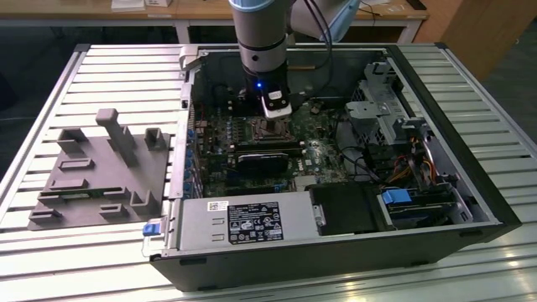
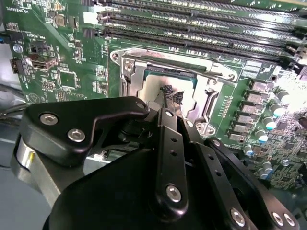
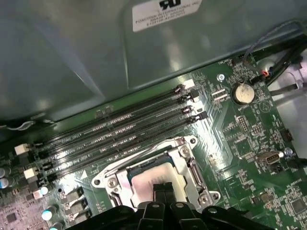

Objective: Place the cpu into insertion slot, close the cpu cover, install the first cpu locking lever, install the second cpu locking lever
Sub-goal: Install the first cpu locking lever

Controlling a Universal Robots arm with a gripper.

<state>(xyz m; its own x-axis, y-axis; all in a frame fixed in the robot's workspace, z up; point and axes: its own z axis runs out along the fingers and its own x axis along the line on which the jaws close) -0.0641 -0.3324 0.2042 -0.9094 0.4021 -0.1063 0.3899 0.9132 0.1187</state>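
Observation:
The insertion slot (image 1: 266, 129) sits in the middle of the green motherboard inside the open computer case. The cpu (image 2: 154, 82) (image 3: 149, 178) lies flat in it, silvery top showing. The cpu cover (image 2: 192, 62) (image 3: 139, 158) lies down around the chip as a metal frame. Whether any locking lever is latched I cannot tell. My gripper (image 1: 275, 113) (image 2: 172, 93) (image 3: 164, 188) hangs right over the chip's top, fingers pressed together with nothing between them. Whether they touch the chip I cannot tell.
Long black memory slots (image 3: 120, 129) run beside the socket. The power supply (image 1: 243, 223) fills the case front, and a drive cage with cables (image 1: 386, 113) stands at the exterior view's right. A grey fixture plate (image 1: 100, 170) lies outside the case on the slatted table.

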